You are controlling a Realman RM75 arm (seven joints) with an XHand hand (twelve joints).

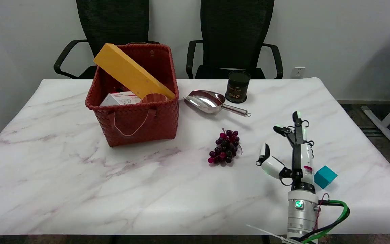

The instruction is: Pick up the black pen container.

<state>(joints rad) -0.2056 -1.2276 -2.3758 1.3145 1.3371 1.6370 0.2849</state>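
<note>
Right hand (291, 149) spread, holding nothing, above the table's (63, 176) right side.
The black pen container (237, 86) stands upright near the far edge, beside the metal scoop (208, 102); bare marble lies between it and the hand.

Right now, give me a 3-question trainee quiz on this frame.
1. True or false: the right hand already holds the black pen container.
2. What lies between the red basket and the container? A) teal cube B) metal scoop C) grapes
3. Fill in: the teal cube sits just to the picture's ____ of the right arm's wrist.

Key:
1. False; the hand is open and well short of it.
2. B, the metal scoop.
3. right
</note>
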